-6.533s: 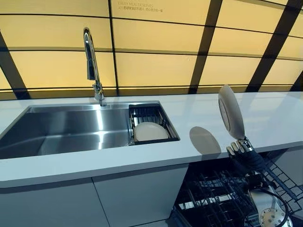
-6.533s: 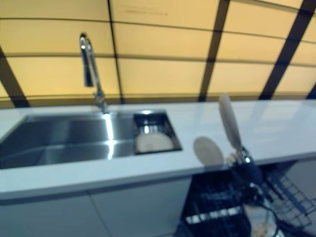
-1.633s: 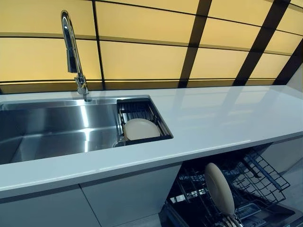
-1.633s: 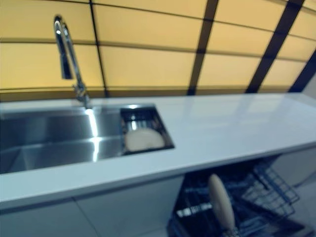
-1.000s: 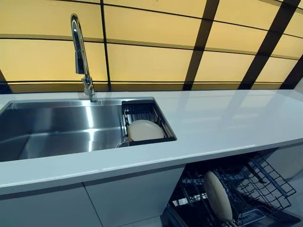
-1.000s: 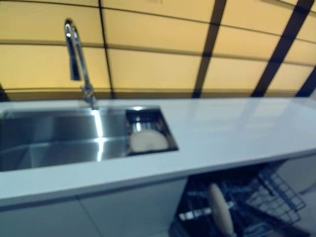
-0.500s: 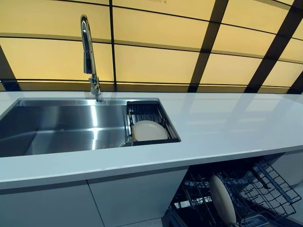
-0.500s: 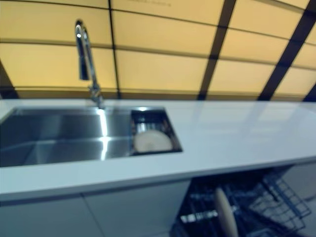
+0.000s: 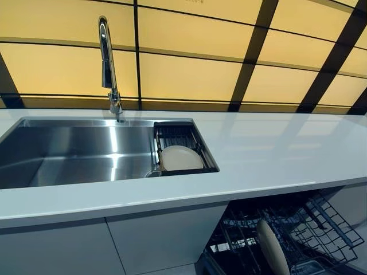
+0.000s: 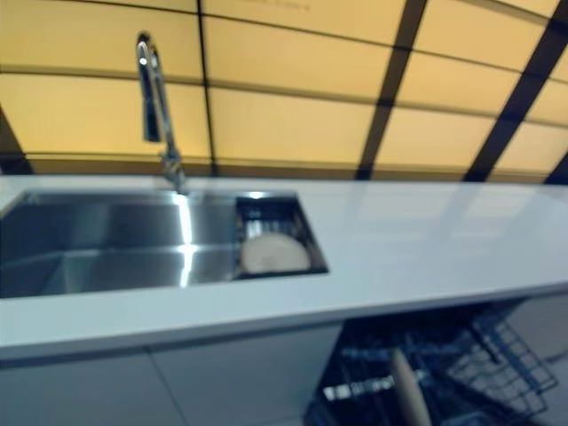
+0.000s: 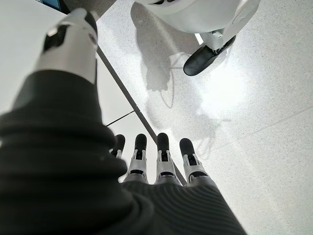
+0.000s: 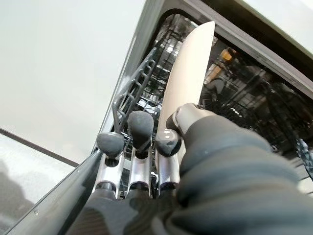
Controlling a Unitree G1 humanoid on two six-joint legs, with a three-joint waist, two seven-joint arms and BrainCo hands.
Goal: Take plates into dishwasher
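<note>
Below the white counter, the right hand pinched a cream plate upright over the dishwasher rack. Left hand hung with fingers straight.

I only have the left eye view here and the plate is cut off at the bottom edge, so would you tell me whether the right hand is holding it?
Observer: Yes. In the right wrist view the right hand pinches the plate by its edge, fingers on one face and thumb on the other.
Operator: Thank you. Is it over the dishwasher rack?
Observer: It stands on edge in front of the open dishwasher, with the dark wire rack right beside it; I cannot tell whether it sits in a slot.
Operator: And the left hand?
Observer: The left hand shows only in its own wrist view, fingers straight, holding nothing, above the pale floor.
</note>
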